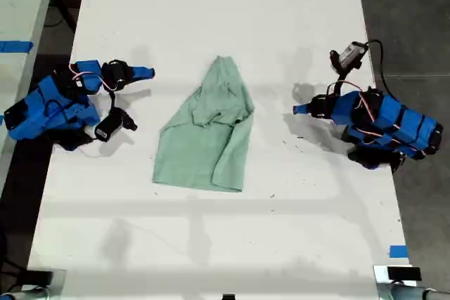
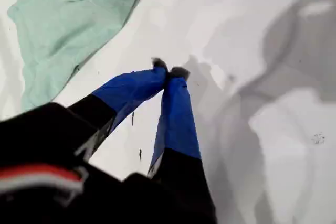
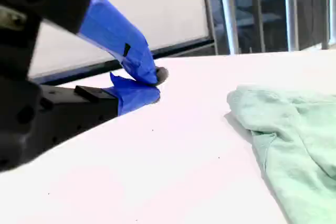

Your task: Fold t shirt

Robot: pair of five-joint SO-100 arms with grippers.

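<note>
background posts (image 3: pixel 226 11) beyond t shirt (image 3: pixel 289 140)

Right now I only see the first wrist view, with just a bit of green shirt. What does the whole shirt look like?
Observer: The shirt lies bunched in the middle of the table. Its narrow end is toward the exterior view's top and its wide end toward the bottom.
Operator: Is my second gripper holding it?
Observer: No. The second wrist view shows it shut on nothing, with bare table between it and the shirt.
</note>
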